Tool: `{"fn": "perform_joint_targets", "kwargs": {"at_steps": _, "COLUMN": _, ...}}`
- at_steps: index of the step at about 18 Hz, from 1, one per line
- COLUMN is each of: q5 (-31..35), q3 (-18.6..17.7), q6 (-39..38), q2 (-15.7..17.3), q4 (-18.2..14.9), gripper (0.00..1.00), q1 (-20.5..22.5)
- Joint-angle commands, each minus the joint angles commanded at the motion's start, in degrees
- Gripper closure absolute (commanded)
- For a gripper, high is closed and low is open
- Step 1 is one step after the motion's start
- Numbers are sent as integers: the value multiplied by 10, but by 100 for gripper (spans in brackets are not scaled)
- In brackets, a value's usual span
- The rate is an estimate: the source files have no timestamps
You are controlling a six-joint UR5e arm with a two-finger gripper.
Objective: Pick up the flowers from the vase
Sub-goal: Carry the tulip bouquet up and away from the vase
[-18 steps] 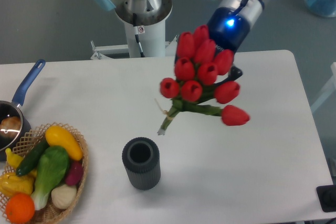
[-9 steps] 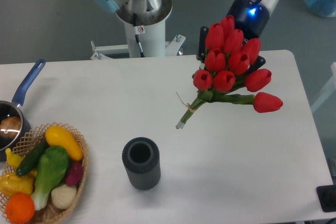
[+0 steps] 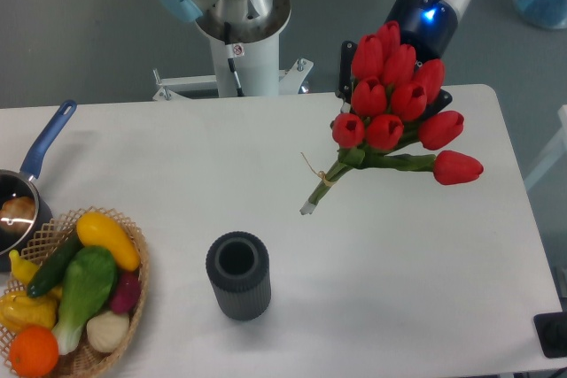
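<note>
- Holding the flowers (image 3: 390, 99) aloft at upper right, clear of the vase (image 3: 238, 275), buds up and tied stem ends (image 3: 321, 187) slanting down and to the left.
- Judging by this: extraction step done, lift or carry-away in hand.
- Gripper (image 3: 390, 95) mostly hidden behind the buds; one dark finger (image 3: 346, 66) showing at the left of the bunch, another dark part at the right.
- Fingers apparently pinching the bunch between them, since nothing else supports it; exact contact point hidden.
- Vase standing upright on the table (image 3: 177, 165) near the front, mouth open and empty, well apart from the stem tips.
- Basket (image 3: 133, 265) of vegetables at lower left and pan (image 3: 31, 174) at the left edge, both well away from the bunch.
- Next move, as a judgement: keeping the pinch firm and the bunch steady, with stems kept off the table.
- Possible risk: lowest bud (image 3: 458, 167) splaying out to the right, so loose stalks might slip or snag.
</note>
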Motion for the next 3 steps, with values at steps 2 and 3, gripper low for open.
{"fn": "perform_joint_targets", "kwargs": {"at_steps": 2, "q5": 0, "q3": 0, "q6": -1, "q2": 0, "q4": 0, "gripper": 57, "q1": 0}}
{"fn": "perform_joint_targets", "kwargs": {"at_steps": 3, "q5": 0, "q3": 0, "q6": -1, "q2": 0, "q4": 0, "gripper": 57, "q1": 0}}
